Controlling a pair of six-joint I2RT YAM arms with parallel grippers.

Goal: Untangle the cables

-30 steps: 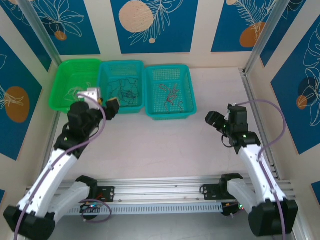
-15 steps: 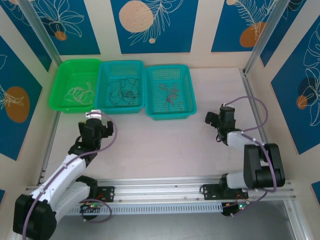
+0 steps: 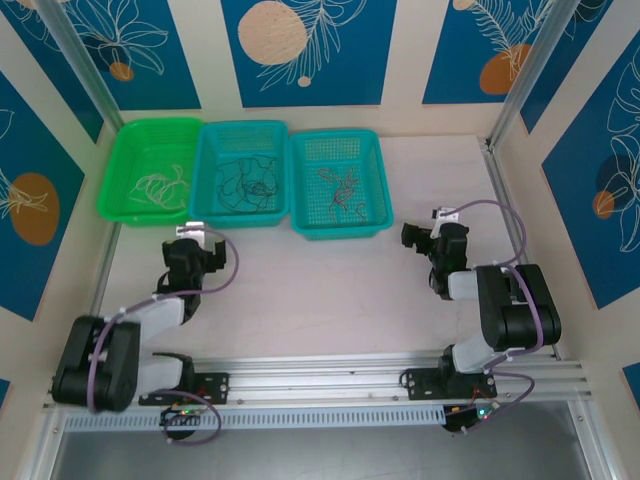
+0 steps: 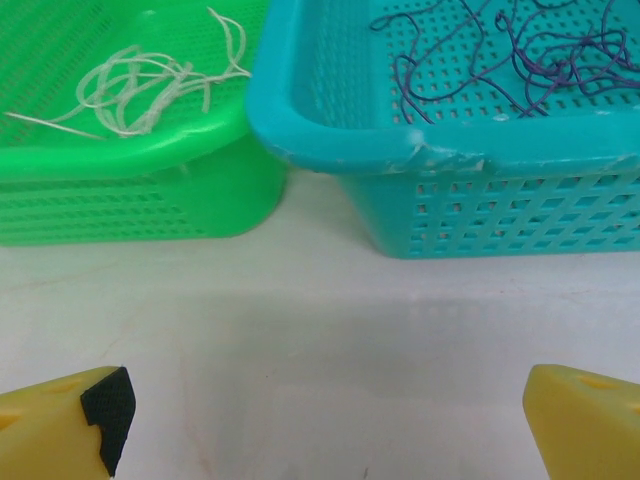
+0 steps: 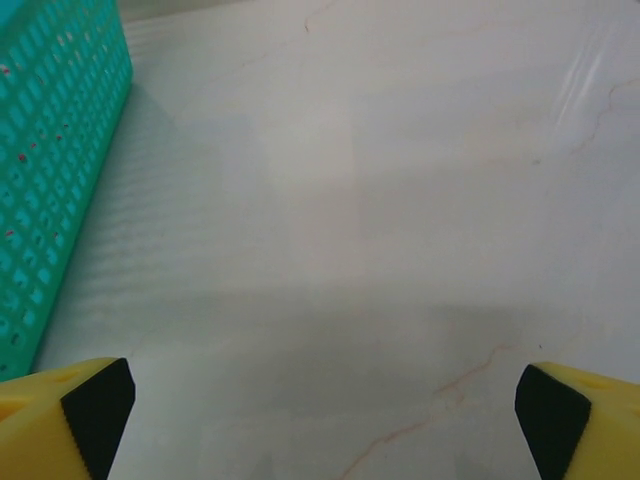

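The cables lie sorted in three baskets at the back left. Cream-white cables rest in the green basket. Black cables sit in the middle teal basket, and reddish-brown cables in the right teal basket. My left gripper is open and low over bare table, just in front of the green and middle baskets. My right gripper is open and empty over the table, right of the right basket.
Both arms are folded back close to their bases, with purple arm cables looping over them. A metal rail runs along the near edge. Patterned walls close in the left, back and right sides.
The left arm has pulled back from the baskets, and both arms have folded down toward their bases. The left gripper came down from high up to low over the table. Both grippers opened wider.
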